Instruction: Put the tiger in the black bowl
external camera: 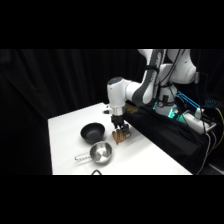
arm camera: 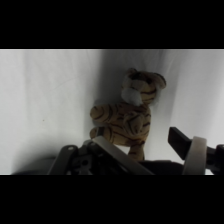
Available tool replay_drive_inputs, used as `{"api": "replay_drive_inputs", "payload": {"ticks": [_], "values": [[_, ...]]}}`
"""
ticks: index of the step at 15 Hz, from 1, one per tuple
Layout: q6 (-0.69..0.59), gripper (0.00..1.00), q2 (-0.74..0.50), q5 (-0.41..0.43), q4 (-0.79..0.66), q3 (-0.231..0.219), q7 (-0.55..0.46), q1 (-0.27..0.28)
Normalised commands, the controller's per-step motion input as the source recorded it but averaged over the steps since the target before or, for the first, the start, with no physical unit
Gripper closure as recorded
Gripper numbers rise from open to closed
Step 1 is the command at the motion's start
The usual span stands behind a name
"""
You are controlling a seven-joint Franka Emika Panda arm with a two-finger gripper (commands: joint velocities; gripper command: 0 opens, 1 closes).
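At the bottom edge of the wrist view, nearest the lens, the gripper (arm camera: 145,150) is seen with its fingers spread, one pale finger (arm camera: 112,152) rising at lower centre and the other (arm camera: 192,150) at lower right. Between and just above them the tiger (arm camera: 125,117) is found lying on the white table (arm camera: 45,100), its head toward the upper right of the frame; whether either finger touches it cannot be told.

In the side view the gripper (external camera: 120,127) is lowered over the tiger (external camera: 120,136) at the centre of the frame. The black bowl (external camera: 92,132) is placed just left of the toy, and a metal bowl (external camera: 101,152) sits below it, toward the lower centre, with its handle (external camera: 81,157) at its left.

A poor grasp is judged the main risk: the toy is soft and lumpy and lies nearer one finger, so it could be pushed aside or pinched only by a limb, then dropped during the lift. Because the two bowls stand close together, a release made slightly off could land the toy in the metal bowl or on a rim.
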Motion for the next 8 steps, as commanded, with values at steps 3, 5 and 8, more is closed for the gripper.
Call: {"api": "replay_drive_inputs", "payload": {"ticks": [3, 5, 8], "values": [[0.24, 0.25, 0.28, 0.074, 0.09, 0.089, -0.12, -0.106], [0.16, 0.35, 0.19, 0.075, 0.11, 0.124, -0.09, -0.1], [0.11, 0.59, 0.08, 0.046, 0.07, 0.116, -0.02, -0.055]]}}
